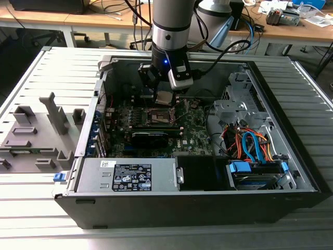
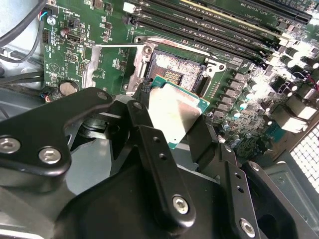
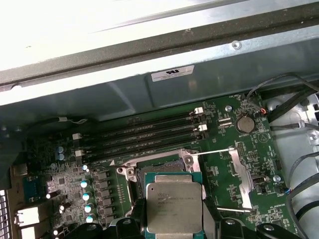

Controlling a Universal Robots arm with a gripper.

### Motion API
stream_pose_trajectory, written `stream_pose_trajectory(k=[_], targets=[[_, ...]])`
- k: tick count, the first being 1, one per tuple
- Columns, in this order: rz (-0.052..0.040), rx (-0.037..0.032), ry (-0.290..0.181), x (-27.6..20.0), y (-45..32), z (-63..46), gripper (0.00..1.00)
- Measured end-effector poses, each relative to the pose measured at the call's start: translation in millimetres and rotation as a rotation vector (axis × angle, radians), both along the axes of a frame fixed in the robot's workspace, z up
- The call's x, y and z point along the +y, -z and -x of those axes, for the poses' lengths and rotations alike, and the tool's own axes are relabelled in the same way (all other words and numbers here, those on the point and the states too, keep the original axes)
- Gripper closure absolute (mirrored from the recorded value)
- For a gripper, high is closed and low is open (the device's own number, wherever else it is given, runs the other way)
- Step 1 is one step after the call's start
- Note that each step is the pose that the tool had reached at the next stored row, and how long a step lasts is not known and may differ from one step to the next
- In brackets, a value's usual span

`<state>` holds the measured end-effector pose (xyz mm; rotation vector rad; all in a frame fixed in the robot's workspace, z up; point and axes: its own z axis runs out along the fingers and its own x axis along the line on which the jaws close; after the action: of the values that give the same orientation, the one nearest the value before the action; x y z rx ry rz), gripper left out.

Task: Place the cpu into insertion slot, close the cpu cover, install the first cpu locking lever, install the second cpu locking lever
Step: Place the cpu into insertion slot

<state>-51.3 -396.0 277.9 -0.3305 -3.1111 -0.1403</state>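
The cpu (image 3: 173, 206) is pinched by its edges between the gripper's (image 2: 173, 124) fingers (image 2: 143, 119) and held just over the uncovered insertion slot (image 2: 171, 69); the cpu cover (image 3: 240, 172) is seen swung aside, socket rim unobstructed.

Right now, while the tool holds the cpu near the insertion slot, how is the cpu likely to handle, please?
Probably stiff: the cpu is a flat plate with a metal top and shows no bend in the tool. Likely slippery, since that top looks smooth and shiny. Probably light and fragile, being thin, so easily tilted near the insertion slot.
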Motion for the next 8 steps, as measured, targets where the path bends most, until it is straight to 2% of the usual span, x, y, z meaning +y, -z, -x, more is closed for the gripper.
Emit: stream_pose_trajectory(k=[8], targets=[[0.0, 0.0, 0.015, 0.0, 0.0, 0.0, 0.46]])
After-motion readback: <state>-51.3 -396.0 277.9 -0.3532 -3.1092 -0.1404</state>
